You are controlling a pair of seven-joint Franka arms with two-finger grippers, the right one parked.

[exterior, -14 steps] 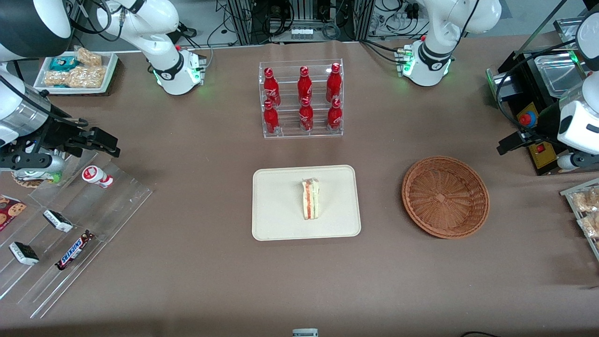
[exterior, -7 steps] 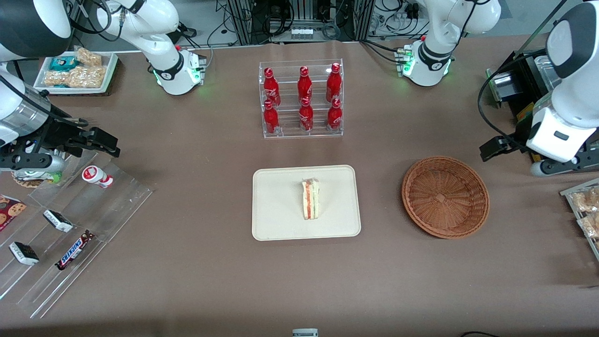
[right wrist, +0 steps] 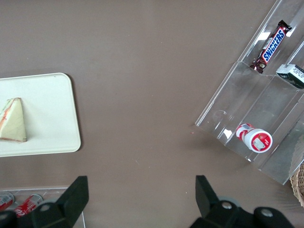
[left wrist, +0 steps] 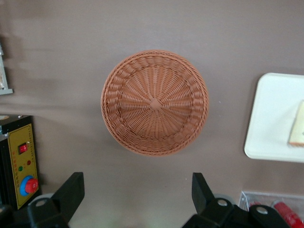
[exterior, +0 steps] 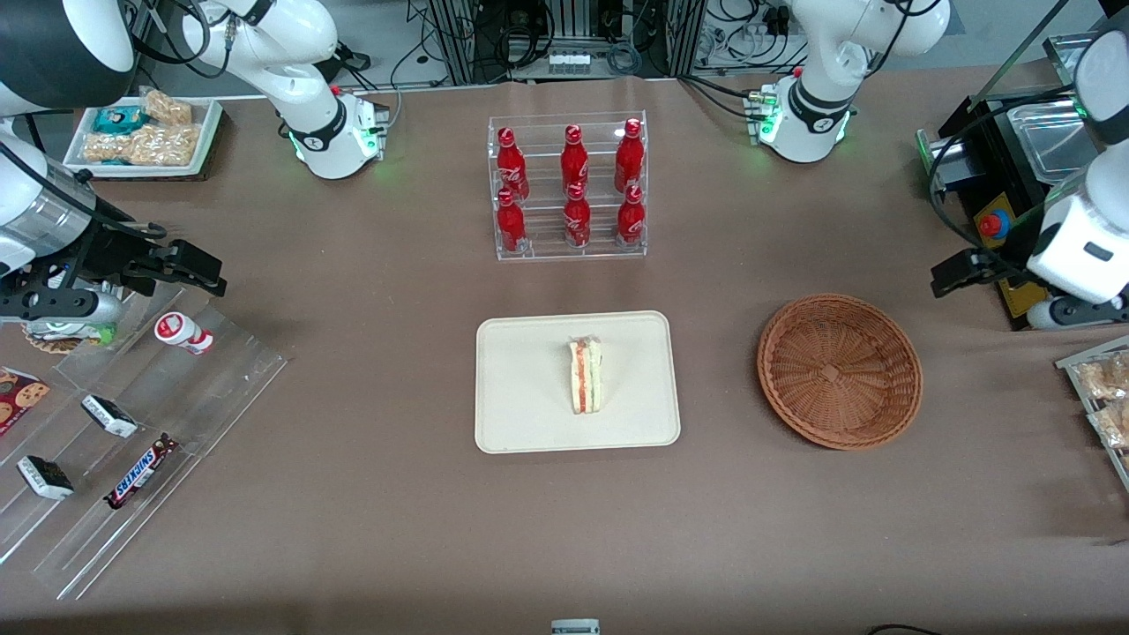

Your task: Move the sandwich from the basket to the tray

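The sandwich (exterior: 586, 375) is lying on the tray (exterior: 520, 388), standing on its long edge near the tray's middle, so the job is looking done, and the basket (exterior: 839, 370) beside the tray, toward the working arm's end of the table, is sitting empty. The gripper (left wrist: 137, 199) is hanging high above the table with its fingers spread wide and holding nothing, looking down on the basket from the side away from the tray. What could go wrong now is mostly a matter of the arm's travel: if it is swinging low toward the tray, a finger could be clipping the basket's rim and sliding it into the tray, and a knock on the tray could be tipping the narrow sandwich over. The control box (left wrist: 21, 164) with the red button just beside the basket is another thing to steer clear of.
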